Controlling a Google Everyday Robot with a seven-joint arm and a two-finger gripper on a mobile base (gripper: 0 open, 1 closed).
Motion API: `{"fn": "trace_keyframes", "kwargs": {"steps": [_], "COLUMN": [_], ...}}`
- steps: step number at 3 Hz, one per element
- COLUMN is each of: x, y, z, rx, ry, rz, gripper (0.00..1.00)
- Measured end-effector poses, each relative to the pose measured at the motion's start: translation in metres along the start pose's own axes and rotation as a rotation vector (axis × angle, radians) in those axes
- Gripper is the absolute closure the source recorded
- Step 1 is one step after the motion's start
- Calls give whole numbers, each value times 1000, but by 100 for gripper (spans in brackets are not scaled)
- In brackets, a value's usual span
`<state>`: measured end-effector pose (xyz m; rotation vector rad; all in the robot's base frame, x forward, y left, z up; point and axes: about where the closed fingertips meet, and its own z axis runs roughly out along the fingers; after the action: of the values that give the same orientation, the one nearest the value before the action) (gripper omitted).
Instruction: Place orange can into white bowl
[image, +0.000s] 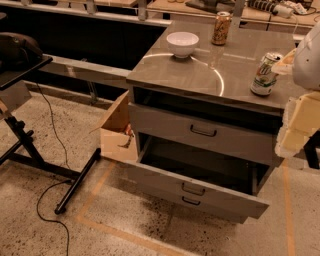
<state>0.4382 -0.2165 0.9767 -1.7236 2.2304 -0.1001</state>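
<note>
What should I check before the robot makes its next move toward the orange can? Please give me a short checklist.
1. Orange can upright, at the back of the cabinet top: ok.
2. White bowl upright, mouth up, nothing seen inside: ok.
3. Can and bowl apart, with bare surface between them: ok.
4. Gripper at the orange can: not ok; it is at the right edge of the view, away from the can.
5. Path free of the green-and-white can: cannot tell; it stands front right, nearest the gripper.
</note>
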Motion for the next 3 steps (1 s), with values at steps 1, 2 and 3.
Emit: {"fn": "trace_keyframes", "kwargs": {"steps": [1, 2, 3], "x": [0, 5, 37], "y": [0, -11, -21], "z": [0, 3, 6], "rx": [0, 55, 159], "ry": [0, -47, -134], "rz": [0, 28, 148], "gripper": [0, 0, 0]}}
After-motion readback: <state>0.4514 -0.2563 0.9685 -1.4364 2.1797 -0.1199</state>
